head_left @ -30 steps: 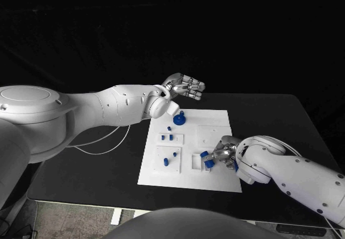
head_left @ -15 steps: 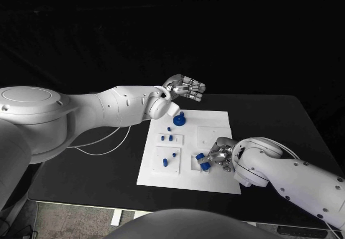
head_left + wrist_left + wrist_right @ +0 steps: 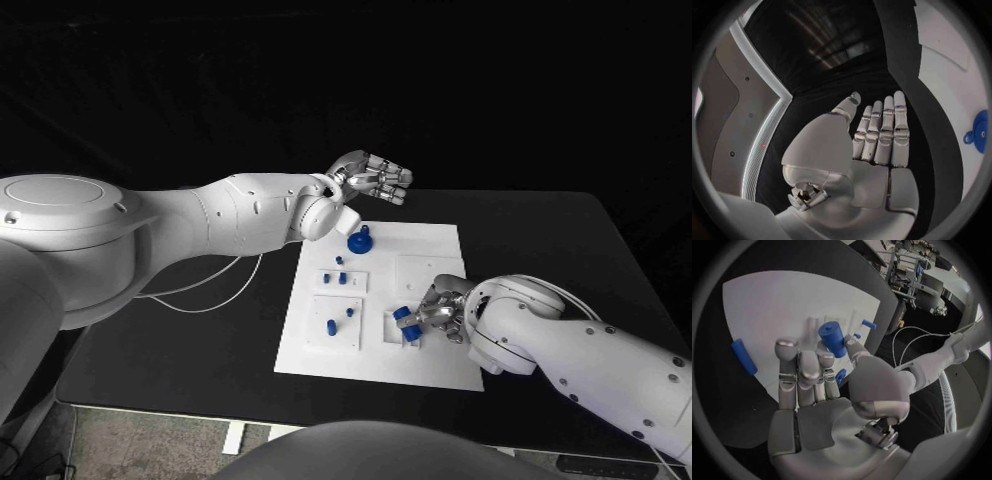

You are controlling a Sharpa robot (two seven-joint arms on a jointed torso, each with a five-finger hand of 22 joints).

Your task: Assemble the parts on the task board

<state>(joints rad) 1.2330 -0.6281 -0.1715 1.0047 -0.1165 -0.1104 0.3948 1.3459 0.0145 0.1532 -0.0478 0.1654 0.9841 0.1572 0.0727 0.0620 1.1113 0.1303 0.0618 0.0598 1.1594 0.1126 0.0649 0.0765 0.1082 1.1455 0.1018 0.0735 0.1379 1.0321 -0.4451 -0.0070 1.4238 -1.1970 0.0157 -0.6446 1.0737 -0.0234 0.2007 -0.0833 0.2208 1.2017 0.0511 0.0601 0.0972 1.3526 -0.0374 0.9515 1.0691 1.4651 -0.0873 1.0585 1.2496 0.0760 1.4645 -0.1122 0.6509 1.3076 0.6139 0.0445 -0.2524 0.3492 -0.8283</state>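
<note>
- One blue peg is pinched by the right hand over the white board — it may tilt and jam.
- The left hand hovers with fingers loosely curled, holding nothing — no help if the peg slips.

Smooth white arms with rounded joints end in segmented silver hands.

Task board mid-table, left hand raised behind its far edge, right hand on its near right part holding a peg, round part at far left corner, small parts along its left side
</note>
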